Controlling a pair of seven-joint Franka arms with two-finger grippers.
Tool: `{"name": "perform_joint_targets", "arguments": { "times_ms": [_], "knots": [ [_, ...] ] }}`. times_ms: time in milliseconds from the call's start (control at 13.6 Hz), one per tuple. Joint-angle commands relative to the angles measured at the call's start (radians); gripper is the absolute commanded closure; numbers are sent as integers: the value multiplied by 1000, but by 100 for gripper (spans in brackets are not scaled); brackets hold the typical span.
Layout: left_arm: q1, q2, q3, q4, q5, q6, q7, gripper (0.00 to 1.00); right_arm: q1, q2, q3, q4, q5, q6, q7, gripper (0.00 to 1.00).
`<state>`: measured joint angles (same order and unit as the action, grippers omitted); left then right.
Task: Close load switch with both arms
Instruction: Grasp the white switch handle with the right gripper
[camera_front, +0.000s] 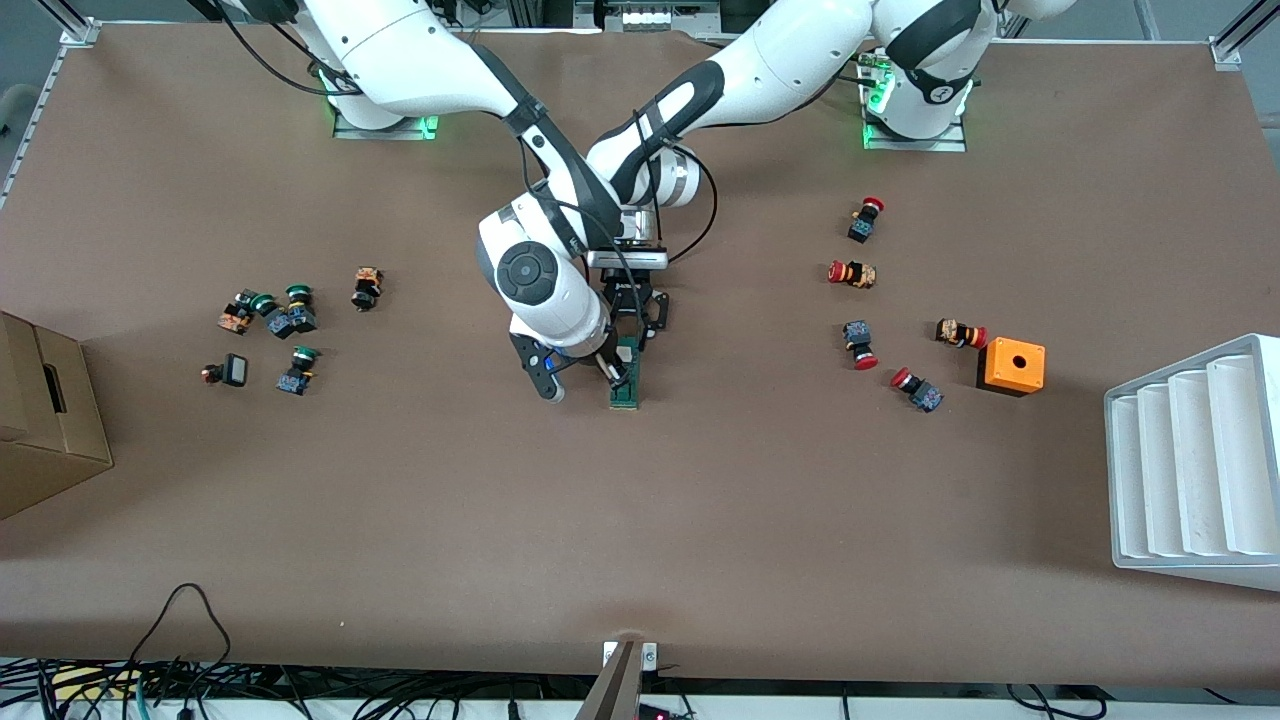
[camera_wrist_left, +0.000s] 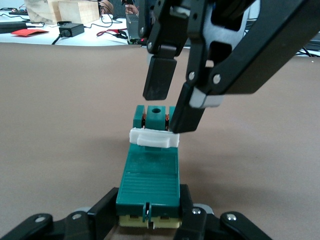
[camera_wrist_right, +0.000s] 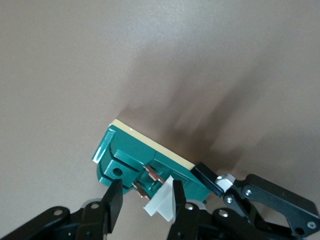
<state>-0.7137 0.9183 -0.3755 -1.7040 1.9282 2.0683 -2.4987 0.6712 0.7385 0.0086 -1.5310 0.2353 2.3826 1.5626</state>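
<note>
Nearest the front camera among the loose things, the white ribbed tray (camera_front: 1195, 465) sits at the left arm's end of the table, with a cardboard box (camera_front: 45, 415) at the right arm's end. Mid-table lies the load switch (camera_front: 625, 380), a narrow dark-green block. Both arms meet over it: the left gripper (camera_front: 628, 335) clamps the end farther from the camera, and the right gripper (camera_front: 580, 378) sits at the nearer end. Red-capped push buttons (camera_front: 858, 345) and an orange box (camera_front: 1011, 366) lie toward the left arm's end; green-capped buttons (camera_front: 288, 322) lie toward the right arm's end.

From the left wrist, the left gripper (camera_wrist_left: 149, 216) is clenched on the cream-based end of the load switch (camera_wrist_left: 150, 175). A white lever (camera_wrist_left: 154, 138) crosses the green body. The right gripper (camera_wrist_left: 167, 102) stands over that lever, one finger touching it, the other apart.

From the right wrist, the right gripper (camera_wrist_right: 144, 200) straddles the white lever (camera_wrist_right: 162, 201), one finger against it, not clenched. The load switch (camera_wrist_right: 135, 155) rests on the table.
</note>
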Motion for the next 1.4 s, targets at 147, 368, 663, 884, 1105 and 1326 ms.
{"name": "perform_joint_targets", "arguments": {
  "times_ms": [147,368,663,884,1105,1326],
  "knots": [
    [-9,39,9,47,66,29,-31,58,24,-41,-6,-46,-2,-2,42,51],
    [-9,40,9,47,67,29,-31,58,25,-47,-4,-52,-4,-3,42,52],
    [-9,40,9,47,67,29,-31,58,28,-86,-4,-92,-4,-25,42,51],
    [-9,45,9,49,69,29,-31,58,28,-85,-4,-93,-7,-22,43,51],
    [-9,47,9,49,69,29,-31,58,31,-70,-3,-95,-19,9,42,51],
    [-9,47,9,50,67,29,-31,58,34,-56,-3,-93,-19,41,46,51]
  ]
}}
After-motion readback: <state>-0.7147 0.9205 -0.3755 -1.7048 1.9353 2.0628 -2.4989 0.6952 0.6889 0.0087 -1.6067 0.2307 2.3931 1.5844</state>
